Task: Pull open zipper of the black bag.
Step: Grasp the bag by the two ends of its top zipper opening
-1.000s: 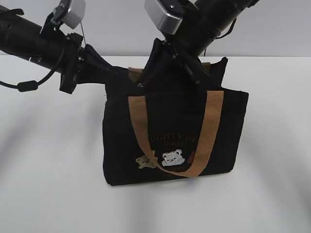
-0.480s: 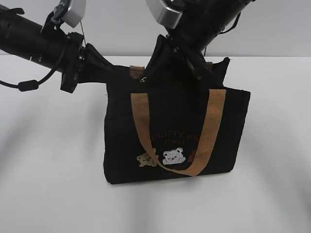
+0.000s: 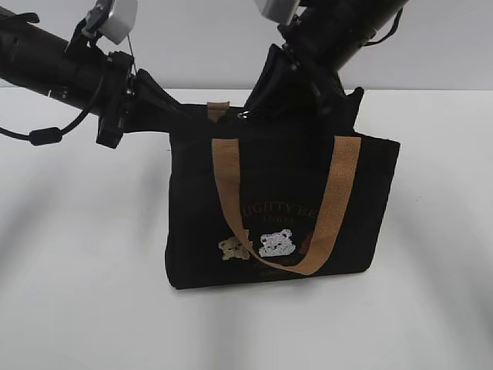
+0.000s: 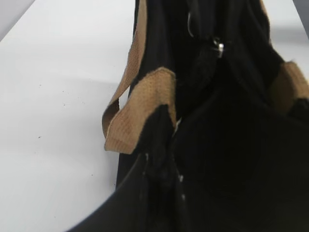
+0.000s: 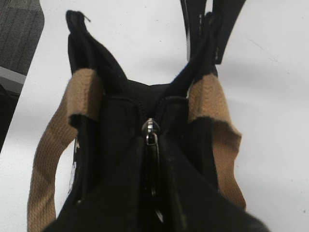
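Since the earlier frames the right arm has shifted right and up along the bag top, and the black bag [image 3: 281,212] has slid slightly right with it; left arm unchanged.

Exterior view: bag stands upright on the white worktop [image 3: 77,308], tan handle [image 3: 231,200] looping down the front over the embroidered bears [image 3: 262,245]. Left tool [image 3: 173,116] sits at the bag's upper left corner, pinched on the fabric there. Right tool [image 3: 296,96] comes down onto the top edge near the middle; its tips are hidden by dark fabric.

Left wrist view: left tool [image 4: 161,145] has its tips together on black bag fabric just beside a tan strap end [image 4: 140,108]. A small silver pull tab [image 4: 219,47] shows further along the top.

Right wrist view: zipper [image 5: 153,159] runs along the bag's top seam, silver-grey pull tab [image 5: 150,133] at mid-frame. Right tool [image 5: 152,166] is nearly together right at the tab; whether it actually clamps the tab is hard to tell, all black on black. Tan strap ends [image 5: 84,92] lie either side of the zip.
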Robot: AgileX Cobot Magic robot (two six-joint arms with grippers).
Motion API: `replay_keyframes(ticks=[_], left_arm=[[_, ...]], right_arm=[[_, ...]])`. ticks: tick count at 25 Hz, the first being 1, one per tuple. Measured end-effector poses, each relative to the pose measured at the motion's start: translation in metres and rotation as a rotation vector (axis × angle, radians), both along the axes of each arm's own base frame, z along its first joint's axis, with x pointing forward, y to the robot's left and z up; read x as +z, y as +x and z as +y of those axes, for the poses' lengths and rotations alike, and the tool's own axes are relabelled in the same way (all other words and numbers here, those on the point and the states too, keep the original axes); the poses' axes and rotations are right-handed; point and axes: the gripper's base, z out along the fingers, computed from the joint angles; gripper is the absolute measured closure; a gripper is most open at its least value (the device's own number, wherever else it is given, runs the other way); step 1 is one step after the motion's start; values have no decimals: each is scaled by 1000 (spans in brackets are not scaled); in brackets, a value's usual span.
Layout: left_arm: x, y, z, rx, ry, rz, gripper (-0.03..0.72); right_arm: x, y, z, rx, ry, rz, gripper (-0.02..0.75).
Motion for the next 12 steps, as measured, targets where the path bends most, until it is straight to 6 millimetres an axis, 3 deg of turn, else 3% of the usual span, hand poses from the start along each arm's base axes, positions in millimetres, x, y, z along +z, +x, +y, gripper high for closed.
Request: replay_keyframes(ticks=[5, 12], left_arm=[[1, 0, 0, 1, -8, 2, 641], [1, -1, -1, -4, -2, 0, 641]], right_arm=[[12, 3, -20, -71, -12, -4, 694], [8, 14, -55, -217, -115, 38, 696]])
